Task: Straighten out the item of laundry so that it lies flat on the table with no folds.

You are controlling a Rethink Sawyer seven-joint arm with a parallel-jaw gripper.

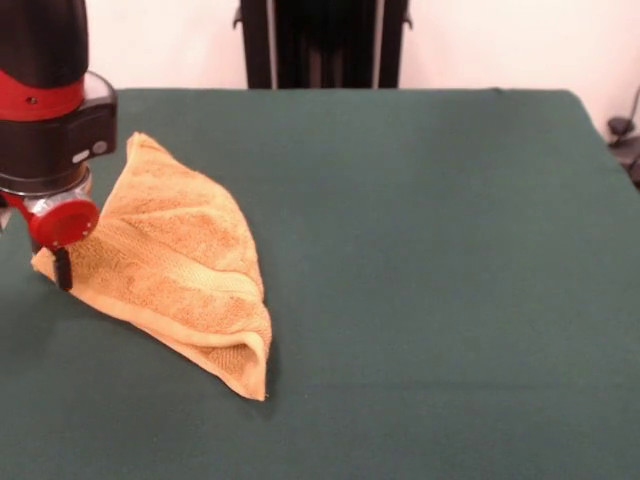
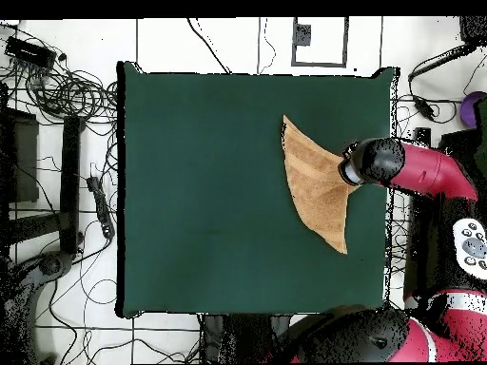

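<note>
We find the terry towel (image 1: pixel 180 270) lying on the green table (image 1: pixel 430 250), doubled over into a rough triangle rather than spread square. In the front view one point reaches toward the table's far side, a thick folded corner faces the camera, and the third corner lies under the gripper (image 1: pixel 63 268). A woven band stripe (image 1: pixel 210 275) runs across the upper layer. The overhead view agrees: the towel (image 2: pixel 314 181) is a narrow triangle close to the table's edge on the arm's side, with most of the felt surface beyond it bare.

The red and black arm (image 2: pixel 418 169) reaches in over that edge, and its head stands directly above the towel's corner. One dark fingertip (image 1: pixel 64 270) shows low against the cloth in the front view; the other is hidden, so we cannot tell whether the pincer is released or clenched on the fabric.

In our judgement the task is at an early to middle stage. At least one diagonal fold remains, and the near corner looks several layers thick. What is left is to draw the upper layer back off the lower one and spread the towel to a single flat layer; there is ample clear felt toward the table's middle for that.
</note>
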